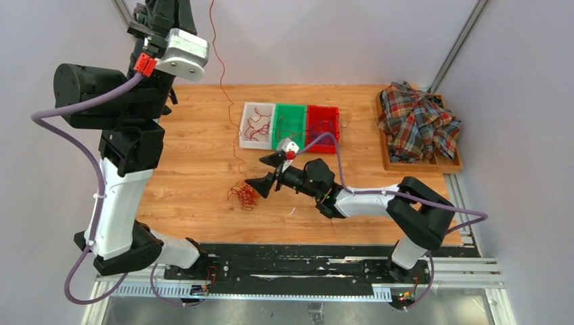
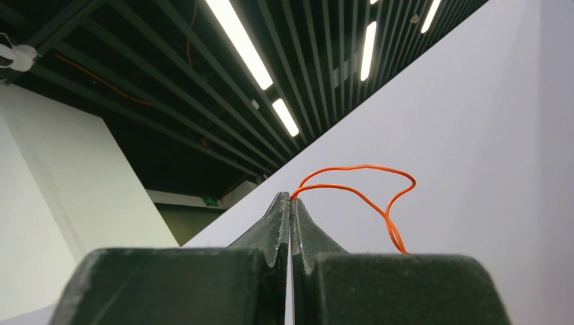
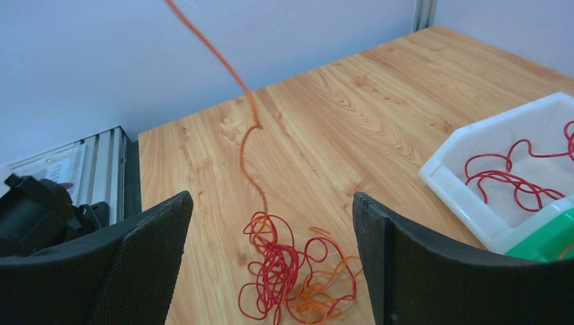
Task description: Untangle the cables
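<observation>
On the wooden table (image 1: pixel 189 169), left of centre, the cables (image 1: pixel 244 195) lie in a loose red and orange bunch. One orange cable (image 2: pixel 359 183) rises steeply from the bunch to the raised left gripper (image 2: pixel 290 200). Its jaws are pressed together on the cable, and a short loop protrudes beyond the tips. The right gripper (image 3: pixel 271 198) hovers well above the table, near the bunch, jaws spread wide and holding nothing. Further red strands lie in the white bin (image 3: pixel 460 183), which adjoins a green bin (image 1: pixel 290 108).
</observation>
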`<act>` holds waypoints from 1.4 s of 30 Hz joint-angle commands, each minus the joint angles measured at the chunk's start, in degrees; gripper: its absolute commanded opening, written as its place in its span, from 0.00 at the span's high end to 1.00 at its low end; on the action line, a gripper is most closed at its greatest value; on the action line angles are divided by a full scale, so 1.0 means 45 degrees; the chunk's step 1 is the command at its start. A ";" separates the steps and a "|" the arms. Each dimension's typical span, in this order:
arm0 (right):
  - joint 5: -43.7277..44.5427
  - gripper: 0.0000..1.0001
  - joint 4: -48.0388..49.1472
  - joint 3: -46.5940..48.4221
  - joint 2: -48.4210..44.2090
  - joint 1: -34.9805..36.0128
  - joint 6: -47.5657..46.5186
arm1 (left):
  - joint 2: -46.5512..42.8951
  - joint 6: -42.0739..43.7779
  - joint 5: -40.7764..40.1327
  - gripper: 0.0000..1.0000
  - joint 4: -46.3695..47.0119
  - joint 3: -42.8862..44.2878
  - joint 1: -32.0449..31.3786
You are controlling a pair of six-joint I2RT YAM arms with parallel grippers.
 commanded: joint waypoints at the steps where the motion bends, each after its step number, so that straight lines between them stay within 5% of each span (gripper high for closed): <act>1: 0.0112 0.14 -0.0308 0.1460 0.0930 0.0110 -0.0142 | -0.0186 0.0086 0.0300 0.99 0.0161 0.0450 -0.0114; 10: -0.0679 0.26 -0.1022 0.4473 0.3574 0.0073 0.0400 | -0.0034 0.0047 0.0441 1.00 0.0166 0.0944 -0.0112; 21: 0.3114 0.61 -0.1469 0.3704 0.5467 0.0049 0.1545 | 0.1578 0.1281 0.0910 0.99 0.0940 0.3972 -0.0120; 35: 0.5171 0.54 -0.0215 0.0644 0.5958 0.0127 0.3854 | 0.3099 0.2672 0.1415 1.00 0.4503 0.5850 -0.0131; 42: 0.5224 0.45 0.0655 -0.0191 0.4068 0.0108 0.3268 | 0.0603 0.2607 0.1078 0.99 0.4019 0.0375 -0.0131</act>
